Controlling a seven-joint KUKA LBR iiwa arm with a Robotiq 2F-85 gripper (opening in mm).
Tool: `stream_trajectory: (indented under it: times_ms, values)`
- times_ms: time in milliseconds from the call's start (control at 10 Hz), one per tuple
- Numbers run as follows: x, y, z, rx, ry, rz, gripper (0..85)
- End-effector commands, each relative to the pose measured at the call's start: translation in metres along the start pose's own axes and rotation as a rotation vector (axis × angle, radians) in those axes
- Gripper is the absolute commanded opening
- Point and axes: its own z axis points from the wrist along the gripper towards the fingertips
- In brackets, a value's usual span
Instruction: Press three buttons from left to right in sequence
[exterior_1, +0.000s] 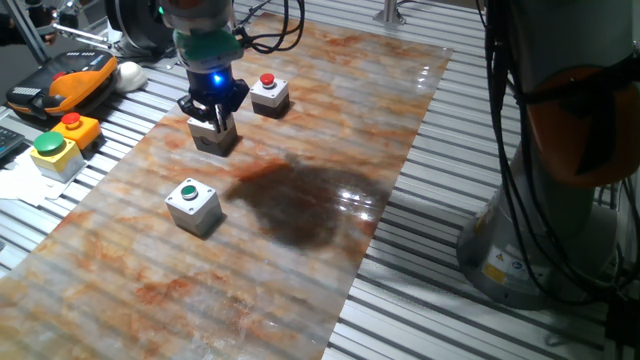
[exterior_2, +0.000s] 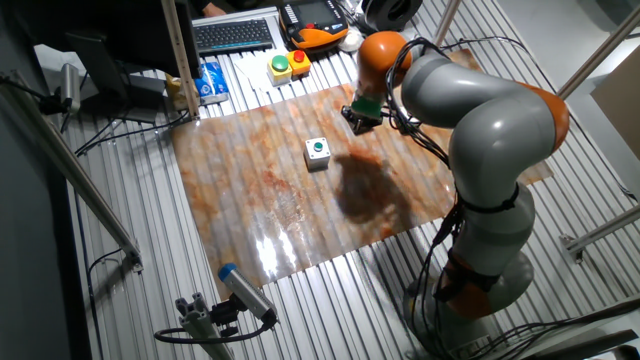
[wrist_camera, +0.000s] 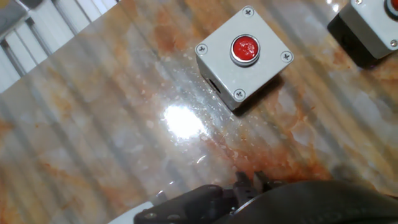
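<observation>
Three light-grey button boxes stand on the marbled board (exterior_1: 300, 260). The green-capped box (exterior_1: 193, 204) is nearest the camera; it also shows in the other fixed view (exterior_2: 317, 151). A red-capped box (exterior_1: 269, 93) is farthest. My gripper (exterior_1: 214, 120) is high up in front of the middle box (exterior_1: 217, 141) and hides its cap. The fingertips do not touch it. The hand view shows a grey box with a red cap (wrist_camera: 244, 53) ahead and part of another grey box (wrist_camera: 373, 28) at the top right. In the other fixed view the gripper (exterior_2: 360, 116) is behind the green box.
A yellow box with a big green button (exterior_1: 52, 152) and a yellow-orange box with a red button (exterior_1: 76, 127) stand off the board to the left, next to an orange handset (exterior_1: 70, 82). The robot's base (exterior_1: 560, 200) stands to the right.
</observation>
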Motion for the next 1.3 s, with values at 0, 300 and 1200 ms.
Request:
stream_trajectory:
  times_ms: [0, 300, 1200]
  values:
    - [-0.0006, -0.0007, -0.0001, -0.011, 0.005, -0.017, 34.0]
    - [-0.0006, -0.0007, -0.0001, -0.073, 0.037, -0.128, 34.0]
    - [-0.0006, -0.0007, -0.0001, -0.194, 0.132, -0.334, 17.0]
